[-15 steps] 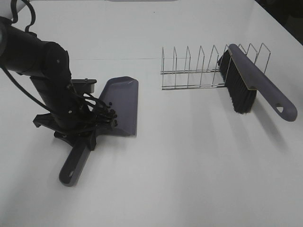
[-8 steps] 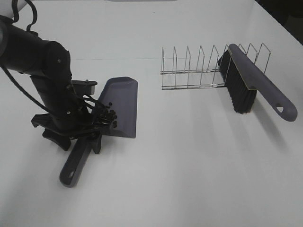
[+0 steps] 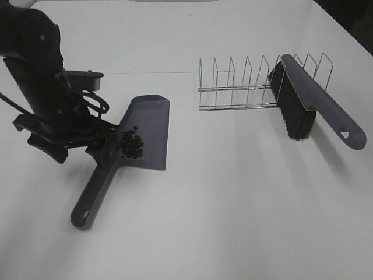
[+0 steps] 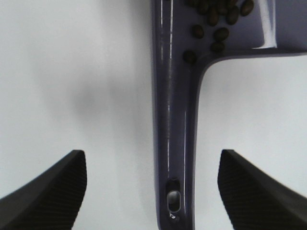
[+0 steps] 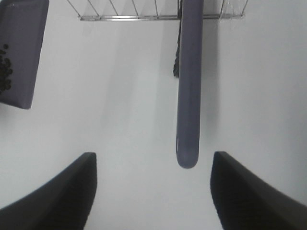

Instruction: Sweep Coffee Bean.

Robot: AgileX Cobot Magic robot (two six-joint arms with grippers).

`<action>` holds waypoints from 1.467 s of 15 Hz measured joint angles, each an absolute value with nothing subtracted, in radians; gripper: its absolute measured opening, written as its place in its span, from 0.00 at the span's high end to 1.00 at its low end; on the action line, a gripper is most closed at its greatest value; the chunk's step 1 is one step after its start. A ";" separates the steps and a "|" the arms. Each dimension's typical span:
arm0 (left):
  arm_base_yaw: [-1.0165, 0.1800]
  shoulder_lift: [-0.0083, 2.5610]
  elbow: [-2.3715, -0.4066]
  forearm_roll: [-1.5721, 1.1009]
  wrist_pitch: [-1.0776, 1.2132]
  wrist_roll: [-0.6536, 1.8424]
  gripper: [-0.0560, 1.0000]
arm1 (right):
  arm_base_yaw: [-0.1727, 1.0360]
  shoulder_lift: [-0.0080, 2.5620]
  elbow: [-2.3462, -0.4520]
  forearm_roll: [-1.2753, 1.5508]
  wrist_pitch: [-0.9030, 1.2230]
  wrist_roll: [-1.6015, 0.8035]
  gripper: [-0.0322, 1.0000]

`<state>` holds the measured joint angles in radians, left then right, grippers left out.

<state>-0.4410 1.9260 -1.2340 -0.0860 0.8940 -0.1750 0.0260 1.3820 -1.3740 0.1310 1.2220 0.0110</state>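
Exterior high: coffee bean (image 3: 132, 145) cluster in dustpan (image 3: 148, 125) on tabletop (image 3: 233, 198); left wrist: left end effector (image 4: 152, 191) apart astride handle, lifting away after release; right wrist: right end effector (image 5: 153, 191) apart before brush (image 5: 188, 81), idle.

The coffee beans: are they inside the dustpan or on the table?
Inside. The coffee beans sit clustered in the dustpan near its handle; none shows on the table.

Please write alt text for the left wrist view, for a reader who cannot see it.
A purple dustpan lies on a white table, its long handle running between the two dark fingers of the open left tool, which touch nothing. A cluster of dark coffee beans sits in the pan where the handle joins.
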 joint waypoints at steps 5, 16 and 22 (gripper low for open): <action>-0.328 1.852 -1.263 -0.060 0.942 -0.114 0.31 | 0.026 1.213 -1.188 0.131 1.222 0.011 0.40; -0.001 1.224 -0.969 -0.061 1.014 0.034 0.31 | 0.026 0.694 -0.902 0.119 1.225 0.011 0.40; -0.001 0.730 -0.825 0.000 1.159 0.050 0.31 | 0.026 0.381 -0.759 -0.052 1.223 0.023 0.40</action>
<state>-0.0010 0.7300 -0.8250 0.0000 1.1590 0.0500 0.0260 0.3810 -0.7590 -0.0520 1.2230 0.0230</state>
